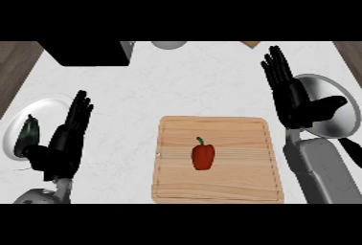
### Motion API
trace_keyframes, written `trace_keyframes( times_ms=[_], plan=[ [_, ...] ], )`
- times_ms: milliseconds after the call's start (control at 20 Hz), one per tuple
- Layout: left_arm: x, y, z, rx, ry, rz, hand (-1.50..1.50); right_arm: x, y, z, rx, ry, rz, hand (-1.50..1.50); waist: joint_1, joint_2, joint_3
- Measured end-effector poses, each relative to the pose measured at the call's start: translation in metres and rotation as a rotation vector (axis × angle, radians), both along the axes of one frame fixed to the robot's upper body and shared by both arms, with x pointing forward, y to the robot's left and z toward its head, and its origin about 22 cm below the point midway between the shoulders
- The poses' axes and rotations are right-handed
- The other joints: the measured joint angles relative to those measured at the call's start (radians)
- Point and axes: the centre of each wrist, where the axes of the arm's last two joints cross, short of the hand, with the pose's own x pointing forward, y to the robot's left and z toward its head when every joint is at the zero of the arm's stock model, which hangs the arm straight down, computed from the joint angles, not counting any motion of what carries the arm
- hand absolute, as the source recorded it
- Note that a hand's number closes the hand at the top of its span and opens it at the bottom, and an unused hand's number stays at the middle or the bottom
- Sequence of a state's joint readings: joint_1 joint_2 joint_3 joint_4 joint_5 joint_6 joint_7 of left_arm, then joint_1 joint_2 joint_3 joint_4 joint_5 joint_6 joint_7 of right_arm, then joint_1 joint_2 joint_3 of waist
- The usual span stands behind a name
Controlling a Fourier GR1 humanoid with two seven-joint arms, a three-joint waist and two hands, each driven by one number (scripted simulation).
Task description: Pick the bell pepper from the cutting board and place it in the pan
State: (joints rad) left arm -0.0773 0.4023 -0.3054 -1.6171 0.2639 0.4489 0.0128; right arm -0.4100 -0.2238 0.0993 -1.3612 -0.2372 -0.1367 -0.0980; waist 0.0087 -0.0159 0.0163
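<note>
Your right hand (pixel 295 103) stands upright at the view's right: fingers straight and apart, thumb out to the side, nothing held. It overlaps the left part of the pan (pixel 326 86), a round grey one at the counter's right edge, with its black handle (pixel 351 152) running toward the lower right. Your left hand (pixel 63 141) is at the lower left, fingers straight, also empty; it overlaps the right rim of a white plate (pixel 42 107) that carries a dark green vegetable (pixel 28 134). Between the two hands lies the wooden cutting board (pixel 233 186), just left of the right forearm. The bell pepper (pixel 203 156), red, stem pointing away from you, lies near the board's middle, apart from both hands. On the white counter (pixel 176 86), far edge: a black block (pixel 84 52), a pale bowl (pixel 168 44), a tan corner (pixel 251 44).
</note>
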Motion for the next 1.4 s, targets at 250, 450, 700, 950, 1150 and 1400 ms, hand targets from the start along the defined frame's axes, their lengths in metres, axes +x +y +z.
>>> trace_keyframes(
  times_ms=[250,450,700,950,1150,1400],
  plan=[
    [-0.002,-0.014,0.001,-0.004,-0.063,-0.077,0.0,0.0,0.023,0.009,0.006,-0.061,0.191,1.5,-0.003,0.011,-0.012],
    [-0.007,-0.028,-0.007,-0.038,-0.076,-0.153,0.0,-0.011,0.008,-0.002,-0.157,-0.036,0.136,-1.5,-0.022,0.011,-0.017],
    [-0.009,-0.031,-0.016,-0.069,-0.08,-0.199,0.0,-0.064,-0.018,-0.025,-0.245,-0.033,0.147,-1.5,-0.027,0.012,-0.017],
    [-0.009,-0.032,-0.02,-0.071,-0.079,-0.222,0.0,-0.084,-0.038,-0.012,-0.417,-0.063,0.158,-1.5,-0.02,0.013,-0.017],
    [-0.008,-0.032,-0.022,-0.073,-0.084,-0.238,0.0,-0.082,-0.029,0.01,-0.544,-0.037,0.209,-1.5,-0.013,0.014,-0.017],
    [-0.003,-0.04,-0.02,-0.079,-0.083,-0.248,0.0,-0.064,0.0,0.032,-0.716,0.033,0.281,-1.5,-0.001,0.016,-0.018]
  ],
)
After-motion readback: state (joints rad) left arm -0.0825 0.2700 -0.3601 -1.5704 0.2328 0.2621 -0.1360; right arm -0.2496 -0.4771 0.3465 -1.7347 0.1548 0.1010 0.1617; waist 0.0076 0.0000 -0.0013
